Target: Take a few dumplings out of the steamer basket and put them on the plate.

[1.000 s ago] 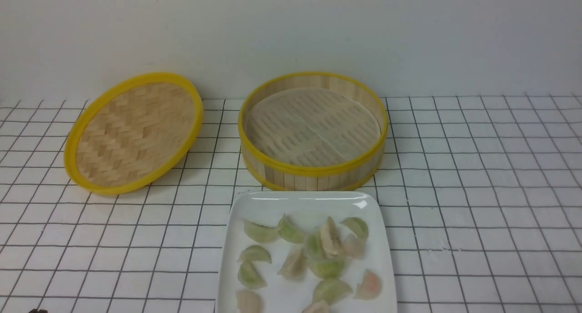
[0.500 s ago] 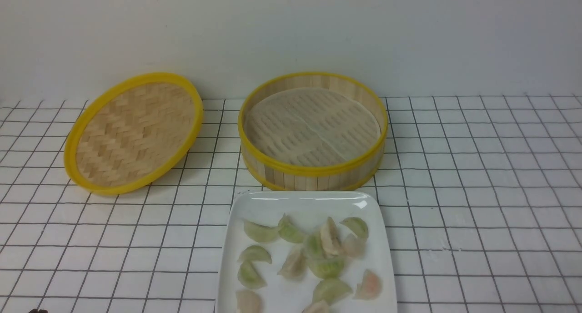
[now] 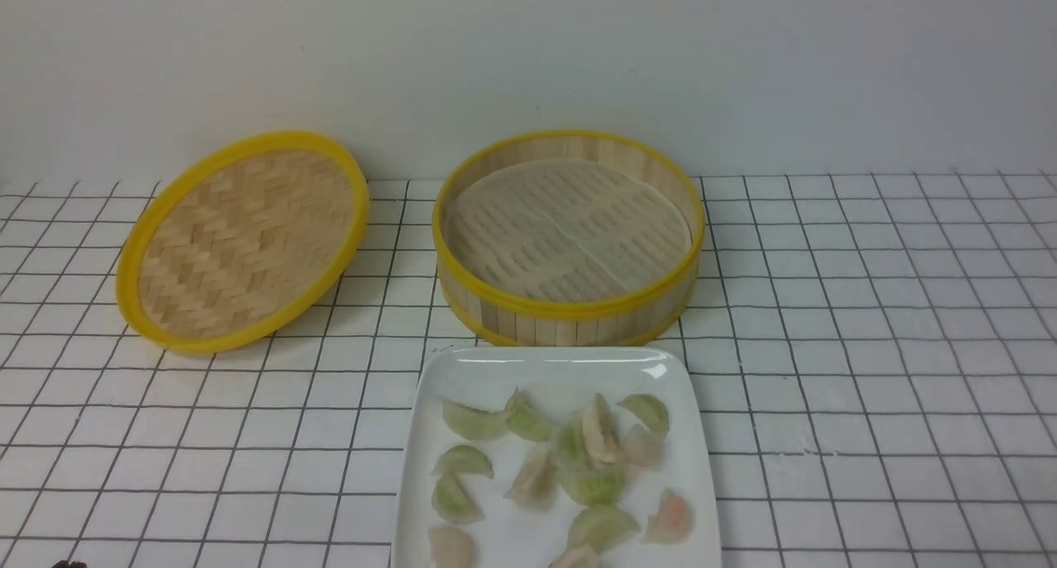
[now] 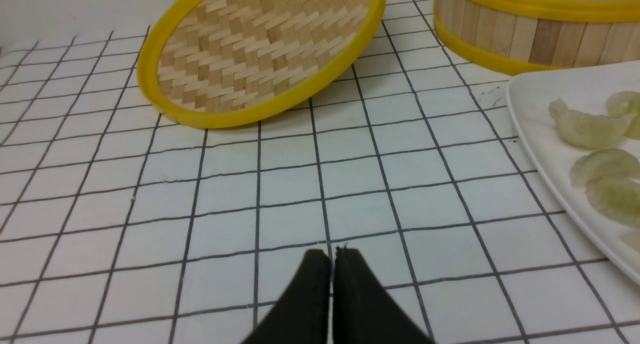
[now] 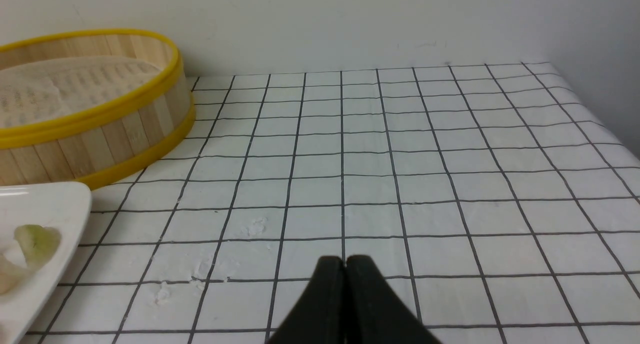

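I judged the transfer step finished at this point: the steamer basket (image 3: 568, 239) stood at the back of the gridded table (image 3: 867, 370) with only its pale perforated liner (image 3: 566, 229) showing and no dumpling that I could see inside, while the plate (image 3: 462, 370), just in front of the basket and cut off by the near edge of the front view, carried the dumplings (image 3: 570, 469), pale green and pinkish-white, some scattered and some touching in the middle. The woven lid (image 3: 244, 242) sat tilted on the table off the basket's left side, well clear of the plate. In my judgement no further pick was called for; the next move, if any, was only to keep both arms parked clear of the plate. I found neither arm in the front view. The left gripper (image 4: 331, 256) was low over bare table on the plate's left side, its fingers pressed together on nothing. The right gripper (image 5: 345, 261) was likewise low over bare table on the plate's right side, fingers pressed together and empty.
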